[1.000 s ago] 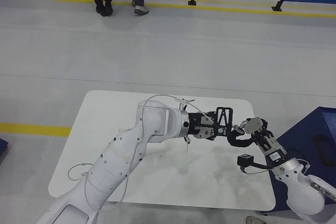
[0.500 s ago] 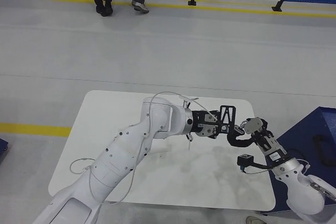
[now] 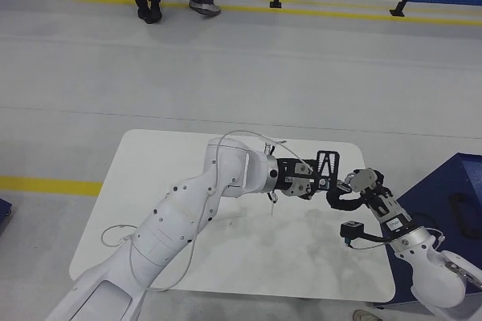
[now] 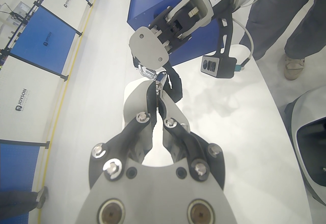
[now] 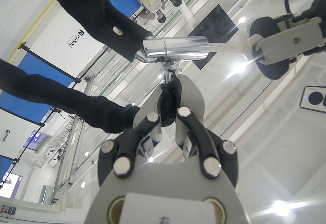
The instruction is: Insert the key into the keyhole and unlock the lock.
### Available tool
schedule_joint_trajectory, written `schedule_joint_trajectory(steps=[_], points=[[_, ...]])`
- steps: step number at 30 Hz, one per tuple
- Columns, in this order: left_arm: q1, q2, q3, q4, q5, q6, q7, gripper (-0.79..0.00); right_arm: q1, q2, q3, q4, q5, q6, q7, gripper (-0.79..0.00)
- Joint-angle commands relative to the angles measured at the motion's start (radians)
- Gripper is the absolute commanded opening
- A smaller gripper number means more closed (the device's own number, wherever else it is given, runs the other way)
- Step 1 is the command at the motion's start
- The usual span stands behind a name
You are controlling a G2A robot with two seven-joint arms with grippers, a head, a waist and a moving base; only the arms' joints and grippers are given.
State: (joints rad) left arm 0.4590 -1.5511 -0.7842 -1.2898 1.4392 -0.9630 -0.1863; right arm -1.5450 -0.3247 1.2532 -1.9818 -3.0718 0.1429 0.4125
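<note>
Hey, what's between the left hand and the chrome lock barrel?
Just the key: in the right wrist view its blade runs from the left hand to the end of the lock barrel.

The left arm lay across the left part of the table [image 3: 145,209], and over its right part the left gripper [image 3: 328,186] and the right gripper [image 3: 352,181] met tip to tip, a black cable [image 3: 337,201] seemingly looped under them, and the blue cabinet [image 3: 458,201] closed that side.

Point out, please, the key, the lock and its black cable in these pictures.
key [image 5: 224,47]: right wrist view, on its bare blade.
lock [image 5: 178,50]: right wrist view, middle of its chrome cylinder.
black cable [image 5: 94,11]: right wrist view, upper strand's sleeve.
</note>
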Motion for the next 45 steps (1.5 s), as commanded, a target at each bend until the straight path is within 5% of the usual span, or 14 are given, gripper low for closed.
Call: schedule_joint_trajectory(steps=[1, 26, 45], points=[[-0.004, -0.001, 0.001, 0.008, -0.006, 0.001, -0.001, -0.785, 0.000, 0.000, 0.000, 0.000, 0.000, 0.000, 0.000, -0.785], [-0.018, -0.005, 0.013, 0.049, -0.003, 0.032, 0.012, -0.785, 0.000, 0.000, 0.000, 0.000, 0.000, 0.000, 0.000, -0.785], [-0.016, 0.009, -0.009, 0.095, 0.016, -0.023, 0.142, -0.785, 0.000, 0.000, 0.000, 0.000, 0.000, 0.000, 0.000, -0.785]])
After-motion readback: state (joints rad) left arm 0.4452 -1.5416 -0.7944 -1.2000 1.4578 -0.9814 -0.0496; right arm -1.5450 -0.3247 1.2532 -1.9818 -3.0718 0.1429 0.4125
